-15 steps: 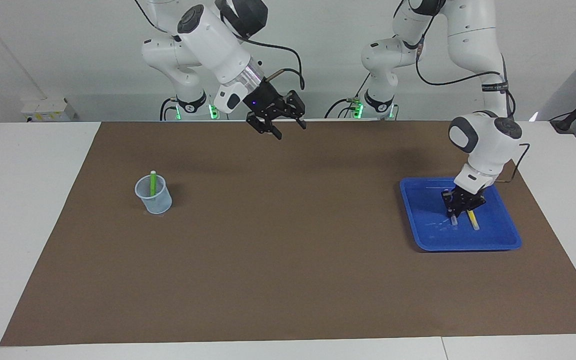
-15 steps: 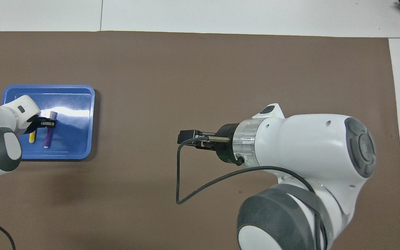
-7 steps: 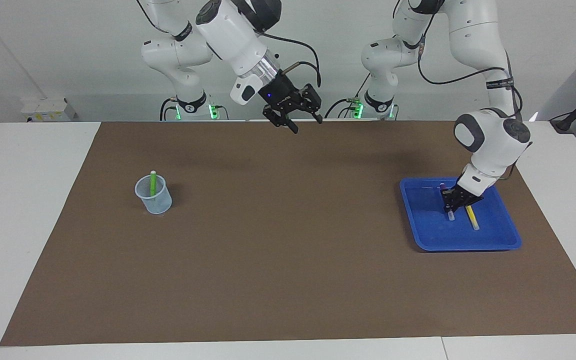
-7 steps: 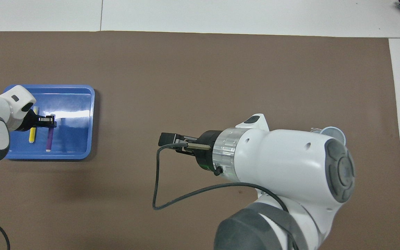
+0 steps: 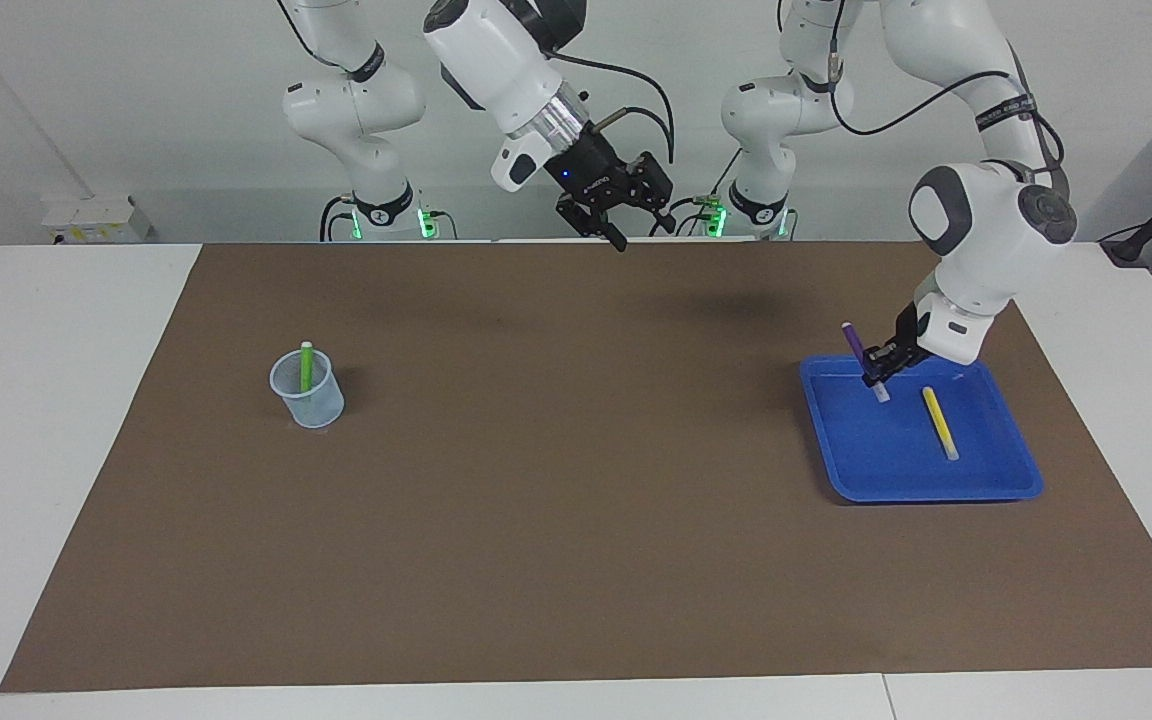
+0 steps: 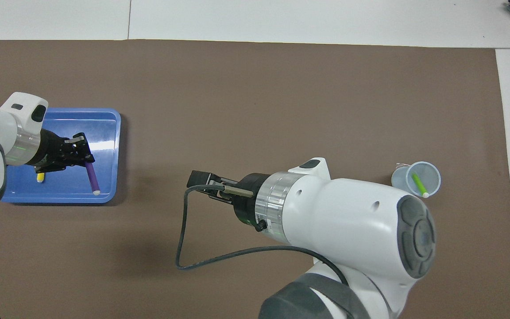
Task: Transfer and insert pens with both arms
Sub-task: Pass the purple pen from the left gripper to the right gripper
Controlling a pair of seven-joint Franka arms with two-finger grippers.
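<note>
Right gripper [image 5: 626,215]: up in the air over the brown mat's [image 5: 576,460] middle; fingers spread apart, holding nothing.
Left gripper [image 5: 880,366]: raised over the blue tray [image 5: 996,485], about midway between its front and back; fingers clenched on the purple pen [image 5: 857,350].
Purple pen: lifted clear of the tray floor, tilted, purple end up, pale end pointing down into the tray.
Yellow pen [image 5: 939,422]: lying flat in the tray, beside the lifted purple pen, apart from it.
Blue tray: on the mat at the left arm's end of the table.
Clear cup [image 5: 307,390]: upright on the mat, well apart from the tray, toward the right arm's end of the table.
Green pen [image 5: 306,367]: standing in the cup, leaning on its rim, pale end up.
</note>
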